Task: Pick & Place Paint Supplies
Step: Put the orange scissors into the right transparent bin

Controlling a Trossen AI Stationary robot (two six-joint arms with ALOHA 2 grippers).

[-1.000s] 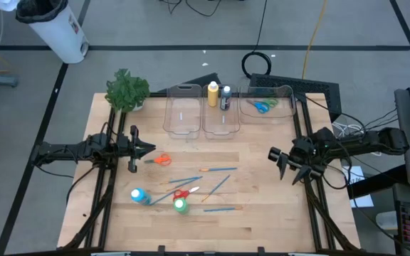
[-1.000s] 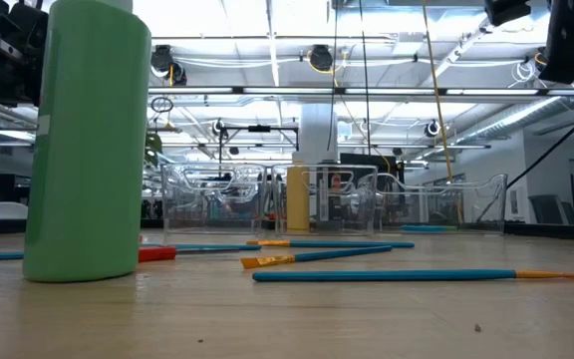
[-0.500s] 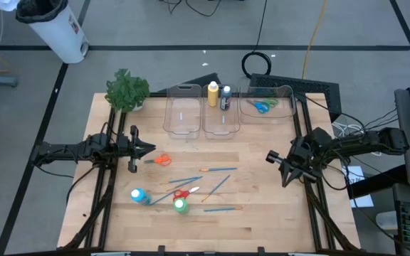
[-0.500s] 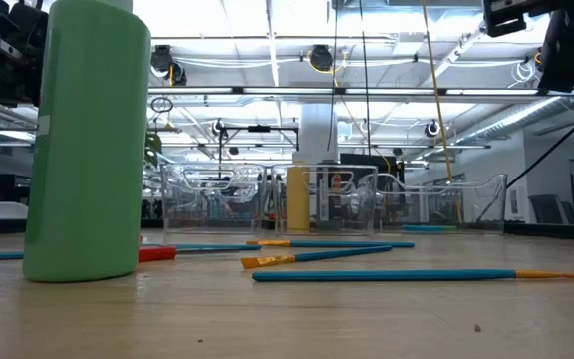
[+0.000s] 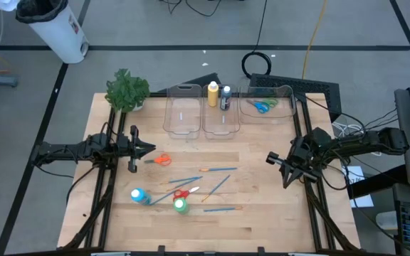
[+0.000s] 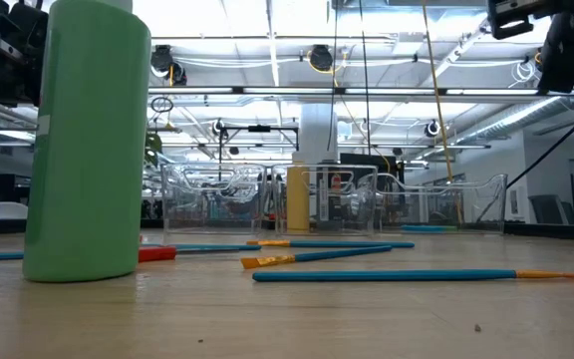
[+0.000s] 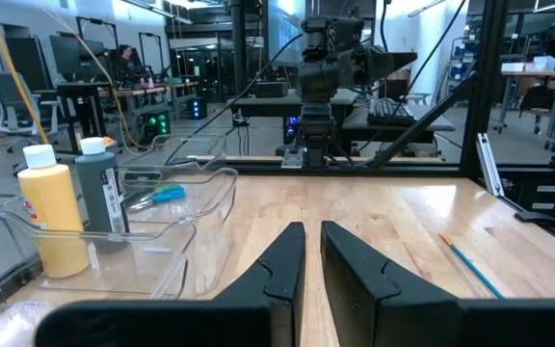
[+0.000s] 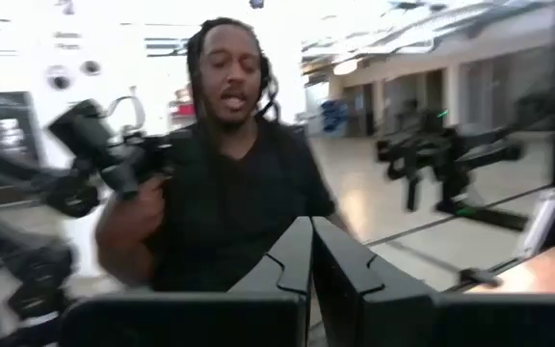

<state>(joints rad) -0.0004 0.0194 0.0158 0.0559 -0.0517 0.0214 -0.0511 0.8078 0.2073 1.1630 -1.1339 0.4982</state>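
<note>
Right tool closed, left tool slightly open: left tool (image 5: 150, 149), right tool (image 5: 270, 158) empty.

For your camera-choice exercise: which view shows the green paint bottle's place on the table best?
The high view: the green paint bottle stands beside red scissors. The low view shows only its side, close up. The left wrist view catches an edge; the right wrist view does too.

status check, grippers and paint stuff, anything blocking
Left gripper slightly open, empty, beside orange scissors. Right gripper shut, empty, at right edge. Brushes, blue bottle, green bottle loose on table. Nothing blocking.
</note>
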